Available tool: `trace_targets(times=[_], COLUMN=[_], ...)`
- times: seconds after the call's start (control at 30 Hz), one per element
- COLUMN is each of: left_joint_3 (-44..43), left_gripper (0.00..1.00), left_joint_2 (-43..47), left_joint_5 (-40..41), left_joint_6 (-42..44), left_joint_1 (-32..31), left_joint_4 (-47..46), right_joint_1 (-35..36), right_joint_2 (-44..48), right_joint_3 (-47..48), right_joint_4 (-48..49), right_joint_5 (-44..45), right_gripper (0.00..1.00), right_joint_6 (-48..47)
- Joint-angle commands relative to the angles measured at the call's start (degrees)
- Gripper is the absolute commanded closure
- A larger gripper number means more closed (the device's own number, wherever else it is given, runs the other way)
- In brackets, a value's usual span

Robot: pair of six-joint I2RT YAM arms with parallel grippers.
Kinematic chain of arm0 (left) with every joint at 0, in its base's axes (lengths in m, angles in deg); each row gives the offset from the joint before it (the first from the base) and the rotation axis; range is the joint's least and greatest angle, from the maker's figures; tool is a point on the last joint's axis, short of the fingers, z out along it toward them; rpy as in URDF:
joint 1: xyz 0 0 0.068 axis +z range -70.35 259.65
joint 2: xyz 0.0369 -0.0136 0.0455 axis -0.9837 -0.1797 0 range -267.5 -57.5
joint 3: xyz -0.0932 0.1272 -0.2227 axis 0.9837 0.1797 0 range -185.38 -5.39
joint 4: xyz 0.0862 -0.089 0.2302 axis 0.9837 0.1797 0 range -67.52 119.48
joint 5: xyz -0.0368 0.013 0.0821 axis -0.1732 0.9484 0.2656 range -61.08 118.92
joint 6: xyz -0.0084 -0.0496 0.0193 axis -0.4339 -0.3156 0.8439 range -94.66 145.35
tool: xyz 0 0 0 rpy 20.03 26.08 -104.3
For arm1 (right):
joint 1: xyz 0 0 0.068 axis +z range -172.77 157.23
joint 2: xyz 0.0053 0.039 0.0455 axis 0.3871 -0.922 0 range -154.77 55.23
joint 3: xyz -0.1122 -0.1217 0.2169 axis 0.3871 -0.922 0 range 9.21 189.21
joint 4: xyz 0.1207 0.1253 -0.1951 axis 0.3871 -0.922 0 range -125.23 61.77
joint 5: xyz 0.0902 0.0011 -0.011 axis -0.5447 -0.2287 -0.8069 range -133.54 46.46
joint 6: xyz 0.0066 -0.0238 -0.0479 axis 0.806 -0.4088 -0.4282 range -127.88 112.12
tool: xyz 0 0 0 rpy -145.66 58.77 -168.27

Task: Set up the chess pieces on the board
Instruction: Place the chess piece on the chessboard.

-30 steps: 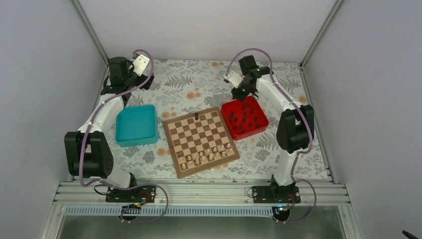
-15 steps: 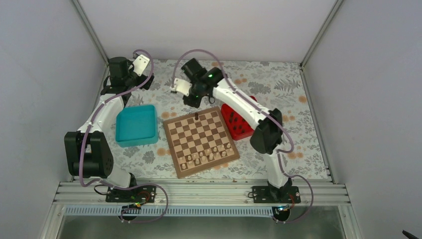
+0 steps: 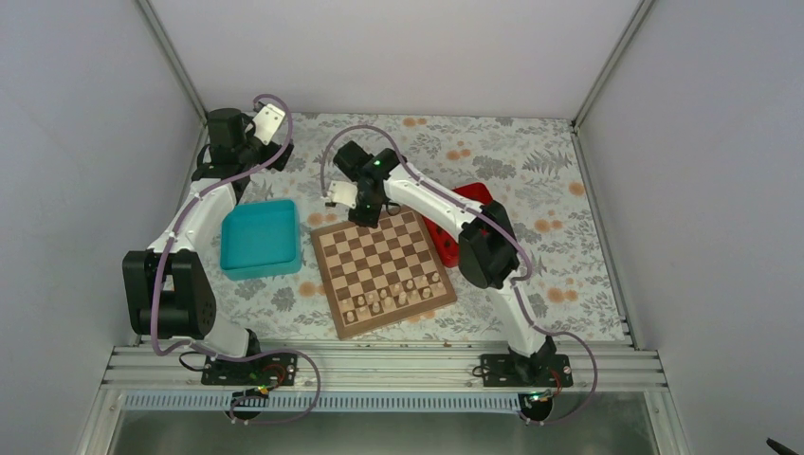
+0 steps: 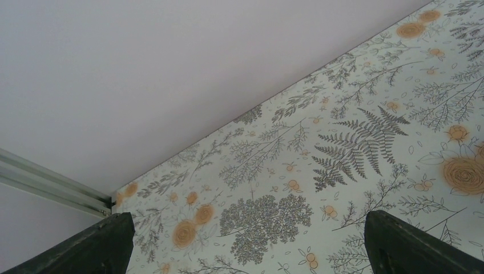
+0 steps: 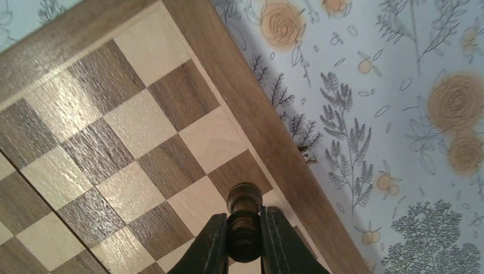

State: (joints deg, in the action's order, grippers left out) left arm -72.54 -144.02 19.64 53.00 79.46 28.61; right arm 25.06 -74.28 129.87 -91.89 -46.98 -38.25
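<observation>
A small dark brown wooden chess piece [image 5: 244, 200] is pinched tight between the two fingers of the right gripper [image 5: 243, 220]; it sits over the far edge row of the square wooden chessboard with light and dark brown squares [image 5: 114, 142]; I cannot tell if it touches the wood. Pale cream chess pieces [image 3: 398, 294] stand on the near rows. A red plastic tray [image 3: 453, 239] lies just beside the chessboard, a teal plastic tray [image 3: 258, 237] on the other side. The left gripper [image 4: 251, 242] hangs spread wide with nothing in it, over the flowery tablecloth [image 4: 354, 148].

R claw [image 3: 367, 218] over board's [image 3: 379, 258] far edge, pale pieces [image 3: 394, 296] on near rows.
</observation>
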Motion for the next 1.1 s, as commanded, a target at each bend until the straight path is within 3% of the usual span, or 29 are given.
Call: trace_targets(times=[0.0,1.07], left_joint_3=[1.0,1.1], left_gripper=[0.00,0.00], left_joint_2=[0.8,-0.2], left_joint_5=[-0.4,-0.5], left_joint_6=[0.0,0.2], left_joint_1=[-0.2,-0.2], left_joint_4=[-0.8,-1.2], right_joint_1=[0.0,-1.2], right_joint_2=[0.0,-3.6], right_joint_3=[-2.6,-3.9], right_joint_4=[1.7,4.0], right_joint_5=[1.5,-0.9], right_gripper=[0.91,0.86], right_joint_6=[-0.7,-1.3])
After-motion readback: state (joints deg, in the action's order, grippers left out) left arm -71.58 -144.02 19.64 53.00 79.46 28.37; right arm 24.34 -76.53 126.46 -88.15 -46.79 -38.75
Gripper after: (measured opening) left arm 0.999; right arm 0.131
